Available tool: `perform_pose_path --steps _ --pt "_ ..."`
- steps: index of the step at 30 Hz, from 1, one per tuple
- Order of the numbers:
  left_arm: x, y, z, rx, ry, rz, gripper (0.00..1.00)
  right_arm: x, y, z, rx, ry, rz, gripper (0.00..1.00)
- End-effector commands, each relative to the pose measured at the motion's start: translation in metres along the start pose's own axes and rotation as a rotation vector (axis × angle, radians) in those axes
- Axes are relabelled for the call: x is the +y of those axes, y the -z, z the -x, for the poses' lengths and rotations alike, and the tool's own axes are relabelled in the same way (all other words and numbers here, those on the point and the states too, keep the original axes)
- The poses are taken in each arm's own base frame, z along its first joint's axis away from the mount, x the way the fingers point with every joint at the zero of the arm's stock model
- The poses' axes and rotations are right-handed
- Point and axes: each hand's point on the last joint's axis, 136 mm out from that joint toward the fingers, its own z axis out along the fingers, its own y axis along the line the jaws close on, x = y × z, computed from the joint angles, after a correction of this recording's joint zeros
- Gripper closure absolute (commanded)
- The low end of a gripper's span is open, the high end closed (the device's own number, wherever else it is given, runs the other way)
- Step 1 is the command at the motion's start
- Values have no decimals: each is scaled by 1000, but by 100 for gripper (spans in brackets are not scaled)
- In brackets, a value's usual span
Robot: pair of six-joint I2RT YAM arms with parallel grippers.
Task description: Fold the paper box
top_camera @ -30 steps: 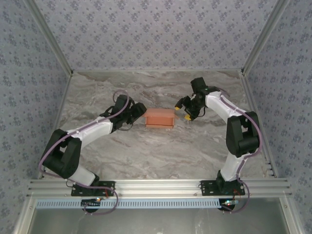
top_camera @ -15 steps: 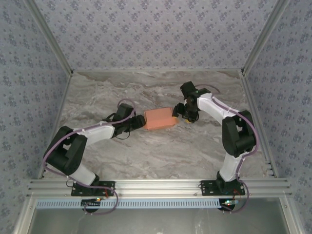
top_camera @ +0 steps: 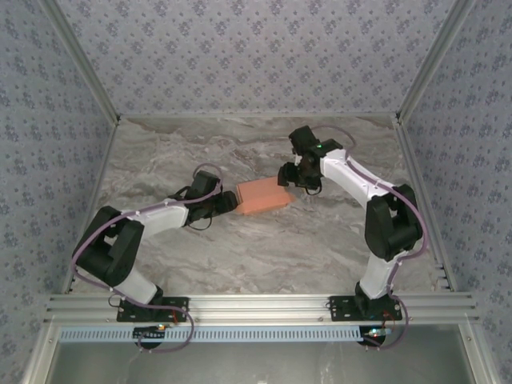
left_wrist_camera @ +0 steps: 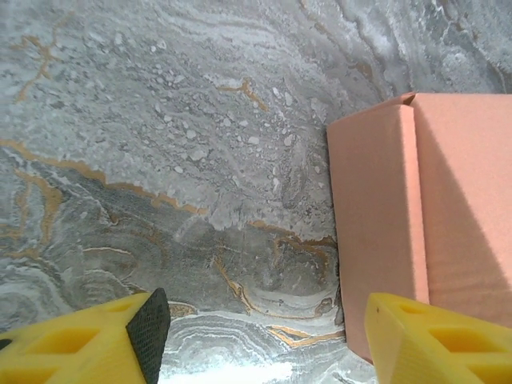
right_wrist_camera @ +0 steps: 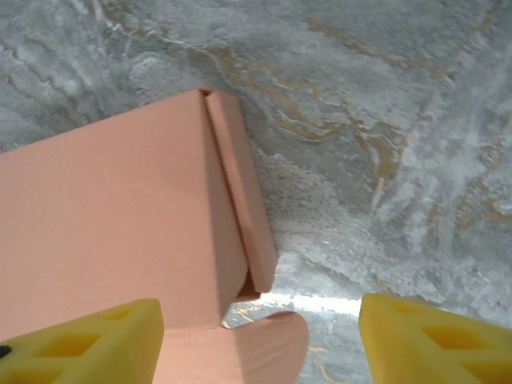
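The paper box [top_camera: 262,196] is a salmon-orange rectangular box, not yet fully closed, lying flat mid-table, slightly skewed. My left gripper [top_camera: 231,205] sits at its left end, low over the table. In the left wrist view the left gripper [left_wrist_camera: 268,340] is open; bare marble lies between the jaws, and the right fingertip [left_wrist_camera: 400,336] overlaps the near corner of the box [left_wrist_camera: 432,200]. My right gripper [top_camera: 286,177] hovers at the box's far right corner. In the right wrist view the right gripper [right_wrist_camera: 260,340] is open above the box [right_wrist_camera: 112,232], with a rounded flap [right_wrist_camera: 268,352] sticking out between its fingers.
The marble table [top_camera: 240,256] is enclosed by patterned walls on the left [top_camera: 48,160], back and right. An aluminium rail [top_camera: 256,304] runs along the near edge by both arm bases. Bare marble stretches in front of and behind the box.
The box has settled flat and turned slightly. My right gripper turned at the box's far right corner. My left gripper dropped lower beside the box's left end.
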Motion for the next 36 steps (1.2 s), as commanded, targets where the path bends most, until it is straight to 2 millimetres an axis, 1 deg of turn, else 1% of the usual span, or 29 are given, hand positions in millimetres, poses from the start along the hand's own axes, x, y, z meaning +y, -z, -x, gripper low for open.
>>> perform_pose_path --steps 1,4,6,8,10,12,13,17,19,20,23,26,29,31,36 --pt "-20 30 23 -99 -49 -37 31 -1 -24 -4 18 90 -85 32" --pt "-28 51 41 -173 -40 -30 29 -10 -47 -15 63 78 -121 32" --pt "-33 57 47 -203 -38 -44 27 -15 -58 -22 87 66 -129 32" --pt "-38 54 47 -213 -51 -54 25 -18 -62 -27 103 59 -138 32" --pt "-42 41 40 -194 -64 -54 25 -18 -60 -29 102 54 -136 32" --pt "-45 27 28 -167 -86 -47 24 -15 -53 -27 93 43 -112 32" --pt "-42 19 24 -156 -81 -38 24 -12 -47 -25 86 36 -93 32" --pt "-23 0 10 -152 -76 11 24 -3 -16 -15 39 4 -4 32" --pt "-15 -7 4 -126 -99 42 24 1 0 -9 -6 22 46 32" --pt "-12 -9 1 -111 -111 57 23 -1 7 -5 -36 36 62 31" --pt "-12 -7 -2 -103 -134 48 24 -7 18 0 -99 74 93 31" --pt "-23 2 3 -115 -151 -9 25 -15 13 -5 -61 65 112 31" --pt "-30 5 8 -106 -143 -53 26 -16 -2 -12 4 17 170 32" --pt "-33 2 10 -88 -121 -88 27 -18 -11 -14 34 -38 215 32" --pt "-38 -10 14 -53 -61 -165 31 -12 -24 -8 62 -148 369 32"
